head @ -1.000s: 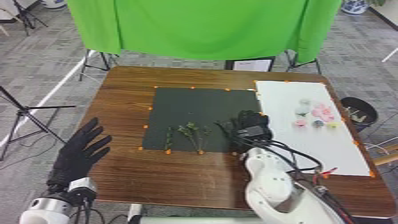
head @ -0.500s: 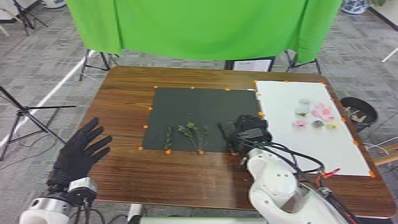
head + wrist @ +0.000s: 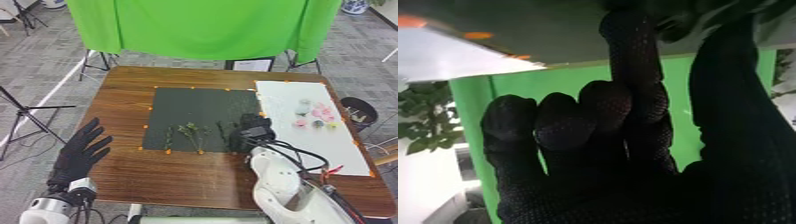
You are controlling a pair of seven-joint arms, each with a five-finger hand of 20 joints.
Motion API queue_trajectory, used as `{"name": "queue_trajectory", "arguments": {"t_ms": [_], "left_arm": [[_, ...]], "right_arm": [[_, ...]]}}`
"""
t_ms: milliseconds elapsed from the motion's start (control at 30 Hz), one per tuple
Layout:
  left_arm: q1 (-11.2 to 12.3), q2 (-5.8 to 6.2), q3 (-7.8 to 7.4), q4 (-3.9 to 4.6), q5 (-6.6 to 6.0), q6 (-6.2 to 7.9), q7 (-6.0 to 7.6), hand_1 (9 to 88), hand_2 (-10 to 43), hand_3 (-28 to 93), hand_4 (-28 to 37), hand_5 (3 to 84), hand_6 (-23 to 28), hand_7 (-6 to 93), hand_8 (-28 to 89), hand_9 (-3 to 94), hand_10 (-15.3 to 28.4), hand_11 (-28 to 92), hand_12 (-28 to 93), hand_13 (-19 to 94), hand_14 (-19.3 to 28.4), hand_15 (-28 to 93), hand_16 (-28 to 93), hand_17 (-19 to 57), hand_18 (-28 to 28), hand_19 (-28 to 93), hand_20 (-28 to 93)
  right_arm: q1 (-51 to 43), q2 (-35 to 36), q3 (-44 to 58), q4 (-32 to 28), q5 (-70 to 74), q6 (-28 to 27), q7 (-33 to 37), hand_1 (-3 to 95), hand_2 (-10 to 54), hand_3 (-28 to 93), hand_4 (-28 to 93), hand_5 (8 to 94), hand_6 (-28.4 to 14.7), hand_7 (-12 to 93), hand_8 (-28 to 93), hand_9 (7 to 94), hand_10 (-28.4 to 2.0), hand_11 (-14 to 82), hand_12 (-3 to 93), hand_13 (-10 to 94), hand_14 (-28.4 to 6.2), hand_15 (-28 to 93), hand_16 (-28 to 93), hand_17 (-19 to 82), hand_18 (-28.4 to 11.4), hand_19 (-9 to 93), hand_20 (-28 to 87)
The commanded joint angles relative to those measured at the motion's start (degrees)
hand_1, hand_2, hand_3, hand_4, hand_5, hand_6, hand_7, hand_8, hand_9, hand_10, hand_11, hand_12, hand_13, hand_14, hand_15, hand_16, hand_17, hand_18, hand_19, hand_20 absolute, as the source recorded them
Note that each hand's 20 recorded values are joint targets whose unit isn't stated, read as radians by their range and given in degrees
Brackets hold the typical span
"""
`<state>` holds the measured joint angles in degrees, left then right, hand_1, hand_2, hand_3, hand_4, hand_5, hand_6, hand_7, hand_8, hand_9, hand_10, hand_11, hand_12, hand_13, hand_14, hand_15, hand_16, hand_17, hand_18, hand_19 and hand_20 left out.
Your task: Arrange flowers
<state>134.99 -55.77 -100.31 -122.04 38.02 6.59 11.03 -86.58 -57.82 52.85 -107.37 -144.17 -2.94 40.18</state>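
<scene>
Some thin, leafy stems, then frilly flowers.
Close by, left hand in black cloth, fingers straight and spread; next, right hand, fingers loosely bent, thumb apart, near stems on flat black sheet; farther, pink and pale flowers on white sheet.

Robotics lab by the look of it. Green backdrop cloth hung at 12 o'clock, black tripod at 9, grey office-type carpet tiles on the floor. White robot arms at 5 and 7, brown wooden counter mid-room. Orange markers edge the sheets on it. Cables along the 5 o'clock arm.
</scene>
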Motion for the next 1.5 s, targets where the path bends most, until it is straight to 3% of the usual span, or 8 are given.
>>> {"name": "queue_trajectory", "arguments": {"t_ms": [33,100,167,233,400,500,1233,1500], "left_arm": [[1.1,-0.31,-0.39,-0.26,0.27,-0.13,0.05,25.1,-2.6,69,-24.8,22.8,2.6,18.0,-9,17.5,10.2,15,20,18,15.2,28,2,-12.5,22.9,37,10],[1.3,-0.46,-0.33,-0.42,0.29,-0.04,0.36,25.1,-2.6,69,-24.9,22.8,2.6,18.0,-9,17.5,10.2,15,20,18,15.2,28,2,-12.5,22.9,37,10],[1.2,-0.53,-0.32,-0.42,0.40,0.00,0.20,25.1,-2.5,69,-24.9,22.8,2.6,18.0,-9,17.6,10.3,15,20,18,15.2,28,2,-12.5,22.9,37,10],[1.5,-0.68,-0.37,-0.59,0.38,0.17,0.42,25.2,-2.5,69,-24.8,22.8,2.6,18.0,-10,17.6,10.3,15,20,18,15.2,28,2,-12.5,22.9,37,10],[1.5,-1.01,-0.37,-0.62,0.39,0.45,0.80,25.2,-2.5,69,-24.8,22.8,2.6,17.9,-9,17.6,10.3,15,20,18,15.2,28,2,-12.5,22.8,37,10],[1.5,-1.07,-0.30,-0.60,0.42,0.33,0.82,25.2,-2.5,69,-24.8,22.9,2.6,17.9,-10,17.6,10.3,15,20,18,15.2,28,2,-12.5,22.8,37,10],[1.1,-0.91,-0.23,-0.43,0.50,0.09,0.31,25.5,-2.4,69,-24.7,22.9,2.6,18.0,-10,17.6,10.2,15,20,18,15.3,28,2,-12.5,22.8,37,10],[0.5,-0.42,-0.10,-0.20,0.43,-0.40,0.24,25.5,-2.4,69,-24.8,22.9,2.6,18.1,-10,17.6,10.2,15,20,18,15.3,28,2,-12.5,22.8,37,10]], "right_arm": [[0.1,7.5,7.7,-6.4,5.1,2.0,1.0,18.0,-4.0,84,-20,70.7,-1.2,47,-10,65.9,-13.6,64.2,57.3,58,-15.0,86,42,26,-24.6,87,60],[-1.0,9.6,11.0,-7.1,6.2,4.0,-0.4,17.7,-4.0,84,-21,67.8,-1.8,46,-11,65.5,-13.7,59.9,50.5,58,-14.7,84,39,26,-24.4,87,59],[-2.3,12.1,13.5,-6.2,3.4,6.3,-2.0,19.5,-6.0,84,-21,64.0,-2.4,42,-12,65.0,-13.1,49.2,38.4,56,-13.6,79,36,26,-23.5,86,58],[-3.6,14.3,16.4,-5.6,3.3,5.2,-3.5,22.8,-8.9,85,-22,60.9,-2.5,39,-12,63.4,-12.5,40.1,32.1,53,-12.8,77,33,25,-22.8,85,59],[-4.5,17.9,19.1,-3.8,3.9,-4.1,-1.3,29.3,-9.5,89,-27,45.2,-4.5,37,-14,45.3,-13.4,36.2,29.4,47,-13.6,77,28,24,-22.3,85,58],[-5.7,19.1,19.9,-2.6,3.4,-6.4,-4.1,31.4,-9.5,91,-28,41.2,-4.6,38,-15,42.0,-12.7,34.0,28.0,44,-13.6,76,26,24,-22.1,85,57],[-5.5,19.4,16.7,2.3,3.8,-5.9,-10.3,31.2,-9.5,91,-28,49.1,-4.8,35,-14,51.1,-11.5,31.5,25.2,48,-10.6,76,25,24,-21.0,83,57],[-2.3,19.5,12.7,5.9,4.1,-1.6,-9.1,30.2,-9.5,91,-28,46.0,-4.0,40,-15,49.7,-12.4,31.6,25.8,48,-10.4,76,26,24,-20.9,84,58]]}}
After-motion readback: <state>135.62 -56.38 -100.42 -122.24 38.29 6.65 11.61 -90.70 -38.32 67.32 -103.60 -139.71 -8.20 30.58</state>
